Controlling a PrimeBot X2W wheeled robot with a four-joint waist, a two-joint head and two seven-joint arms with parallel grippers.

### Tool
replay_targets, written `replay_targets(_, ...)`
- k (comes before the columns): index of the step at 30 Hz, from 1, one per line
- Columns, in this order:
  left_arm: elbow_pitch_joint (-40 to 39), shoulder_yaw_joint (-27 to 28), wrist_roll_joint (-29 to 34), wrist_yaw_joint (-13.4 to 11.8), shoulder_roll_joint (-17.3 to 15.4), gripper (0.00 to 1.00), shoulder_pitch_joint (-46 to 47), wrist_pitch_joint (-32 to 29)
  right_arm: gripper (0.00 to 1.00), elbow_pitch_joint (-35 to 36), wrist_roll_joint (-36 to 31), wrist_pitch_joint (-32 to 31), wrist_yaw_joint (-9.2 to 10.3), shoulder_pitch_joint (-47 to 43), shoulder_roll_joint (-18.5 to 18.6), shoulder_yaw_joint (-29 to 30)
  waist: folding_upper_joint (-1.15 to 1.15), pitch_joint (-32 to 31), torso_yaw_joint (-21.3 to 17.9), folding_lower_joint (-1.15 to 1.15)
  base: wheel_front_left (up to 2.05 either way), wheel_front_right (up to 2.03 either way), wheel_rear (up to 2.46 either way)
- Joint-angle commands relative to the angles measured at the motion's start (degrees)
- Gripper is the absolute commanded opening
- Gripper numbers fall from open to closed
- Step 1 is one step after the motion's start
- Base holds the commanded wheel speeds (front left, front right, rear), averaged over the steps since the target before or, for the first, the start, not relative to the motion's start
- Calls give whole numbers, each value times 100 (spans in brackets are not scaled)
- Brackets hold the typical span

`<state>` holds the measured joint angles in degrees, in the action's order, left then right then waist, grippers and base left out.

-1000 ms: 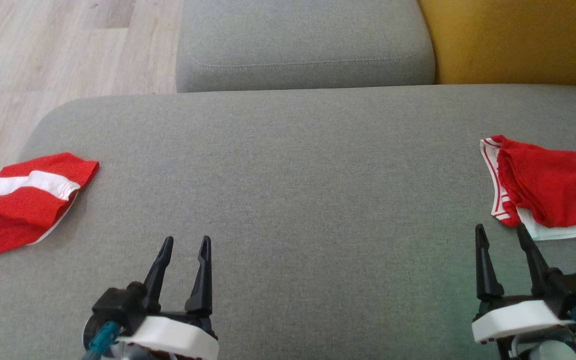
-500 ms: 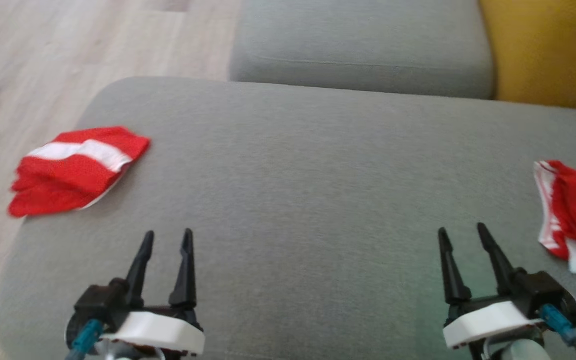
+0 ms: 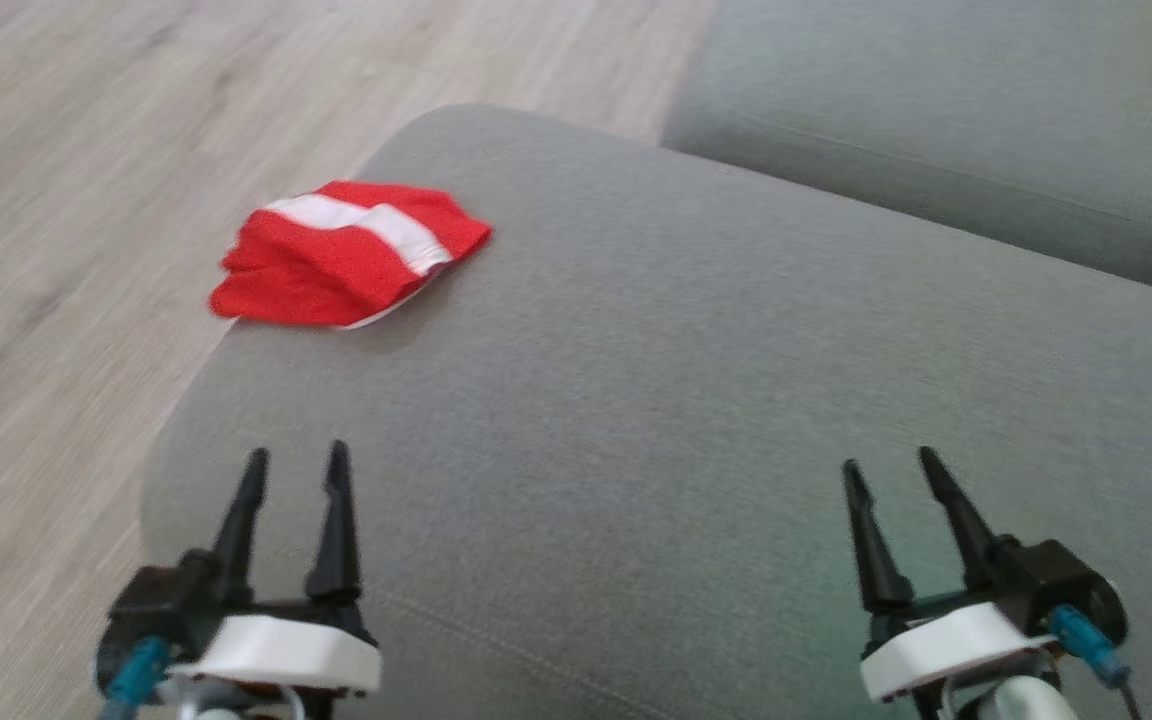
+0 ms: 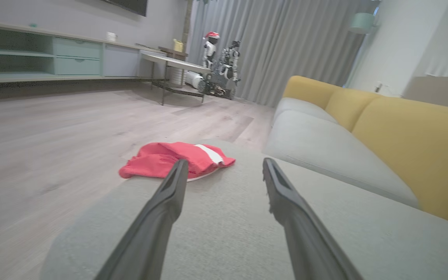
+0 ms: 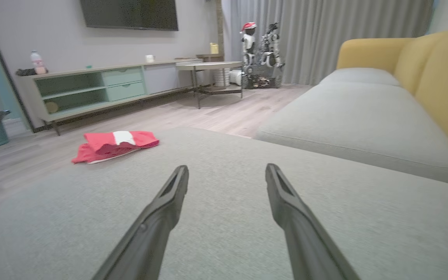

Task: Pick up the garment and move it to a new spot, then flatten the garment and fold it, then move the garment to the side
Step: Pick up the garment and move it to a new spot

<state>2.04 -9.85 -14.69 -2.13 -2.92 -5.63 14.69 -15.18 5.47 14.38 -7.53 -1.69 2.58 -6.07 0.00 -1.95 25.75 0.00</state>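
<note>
Both end effectors open and empty; red garment (image 3: 346, 262) with white band lies on the grey sofa cushion (image 3: 696, 400).
Head view: garment upper left, at the cushion's edge by the wooden floor (image 3: 56, 200); left end effector (image 3: 298, 452) lower left and right end effector (image 3: 889, 462) lower right, both well apart from it. Left wrist view: garment left of centre, partly behind one fingertip. Right wrist view: garment centre left.

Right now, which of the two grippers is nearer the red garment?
The left gripper: the red garment lies ahead of it on the grey cushion, while the right gripper sits far across it.
</note>
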Motion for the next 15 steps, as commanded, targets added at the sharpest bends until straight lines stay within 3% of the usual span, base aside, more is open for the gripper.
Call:
replay_targets(1, -276, 306, -1, -75, 4, 100, 216, 31, 100, 155, -28, 46, 4, 311, 30, -230, 0, 120, 232, 0, 0, 0, 0)
replay_targets(15, -380, 584, -113, -169, 4, 100, 246, 31, 100, -25, -71, 37, 4, 567, 30, -305, 0, 289, 317, 0, 0, 0, 0)
